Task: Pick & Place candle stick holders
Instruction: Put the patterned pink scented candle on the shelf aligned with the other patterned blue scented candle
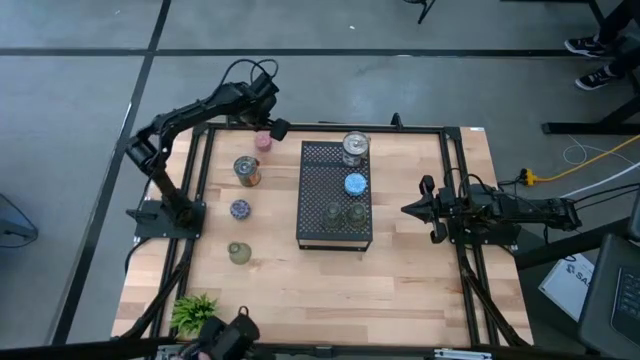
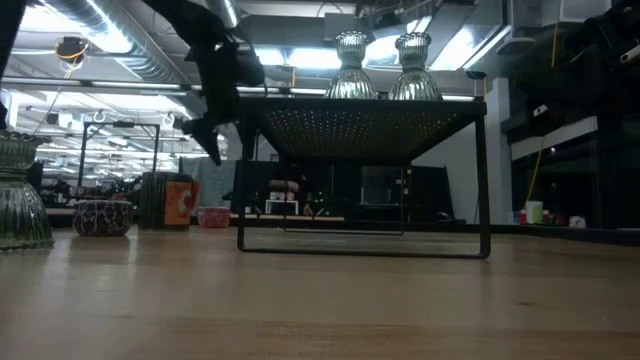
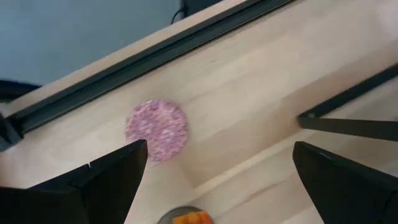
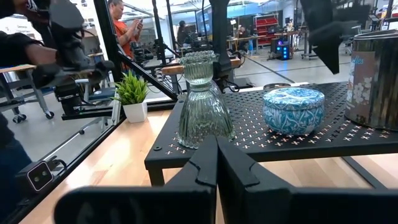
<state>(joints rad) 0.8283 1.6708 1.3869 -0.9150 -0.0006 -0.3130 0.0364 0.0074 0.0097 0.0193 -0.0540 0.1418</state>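
Black perforated tray (image 1: 335, 196) is sitting raised on thin legs near the middle of the wooden table (image 1: 400, 280), carrying four holders: a silvery glass holder (image 1: 355, 148) at its far end, a blue holder (image 1: 355, 184) next to it, and two clear ribbed glass holders (image 1: 345, 213) at its near end. Off the tray's left side, a pink holder (image 1: 264, 142), a larger holder with an orange band (image 1: 247, 170), a dark patterned holder (image 1: 240, 209) and an olive-green holder (image 1: 238, 253) are standing on the table. The left gripper (image 1: 277, 127) is hanging just beside the pink holder, jaws spread wide and gripping nothing. The right gripper (image 1: 414, 209) is waiting off the tray's right side, fingers pressed together, empty. A small green plant (image 1: 193, 311) is sitting well apart from the tray, at the table's near left corner.
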